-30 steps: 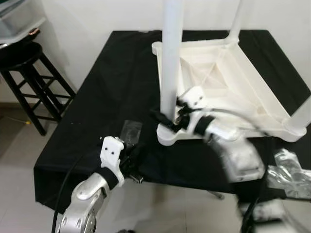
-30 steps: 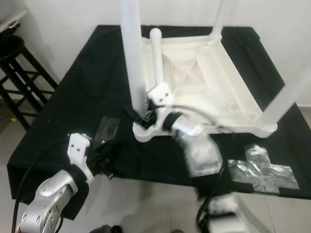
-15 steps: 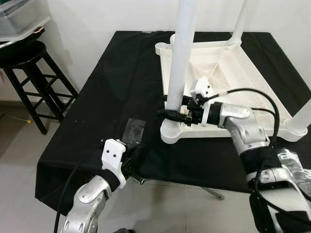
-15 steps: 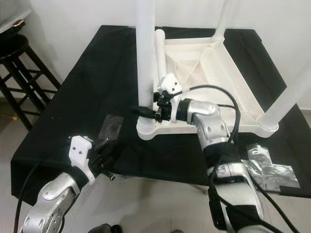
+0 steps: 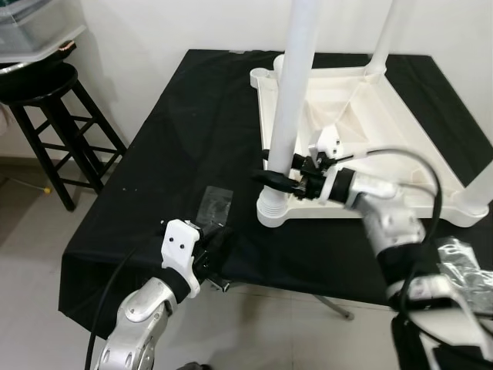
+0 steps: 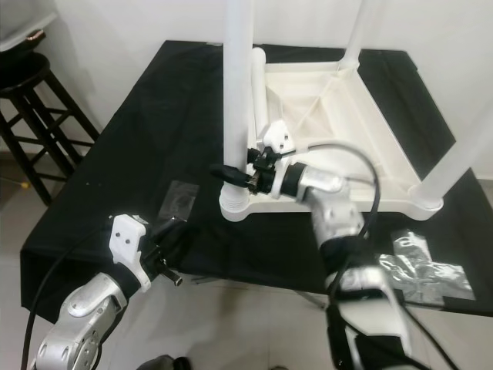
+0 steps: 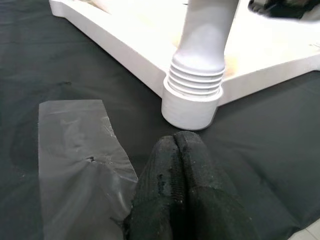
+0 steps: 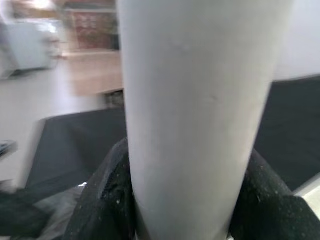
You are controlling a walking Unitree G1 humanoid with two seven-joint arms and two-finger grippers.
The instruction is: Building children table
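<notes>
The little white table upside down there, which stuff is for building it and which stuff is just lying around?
For the job:
- upside-down white table top
- near white leg, gripped by the right end effector
- other legs

Just lying about:
- plastic bag by the left end effector
- crumpled plastic
- black stool

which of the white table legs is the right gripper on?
The near-left leg, standing in the corner socket nearest the robot's left. The right gripper clamps it just above the threaded base; the other upright legs, back and right, stand untouched.
</notes>
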